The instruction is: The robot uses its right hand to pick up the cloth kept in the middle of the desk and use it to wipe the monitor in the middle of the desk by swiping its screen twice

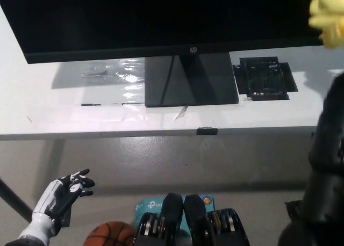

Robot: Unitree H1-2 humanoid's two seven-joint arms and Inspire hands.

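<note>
The yellow cloth (327,16) is up at the picture's top right corner, in front of the right edge of the black monitor (161,17). My black right arm (329,149) rises along the right edge toward it. The right hand itself is hidden behind the cloth and the picture's edge, shut on the cloth. The monitor stands on its dark base (191,80) in the middle of the white desk (75,114). My white left hand (62,195) rests low at the lower left, below the desk's front edge, fingers apart and holding nothing.
A flat black object (264,77) lies on the desk right of the monitor base, where the cloth lay before. Clear plastic film (115,71) lies left of the base. An orange basketball (110,235) and a teal box (146,205) sit on the floor below.
</note>
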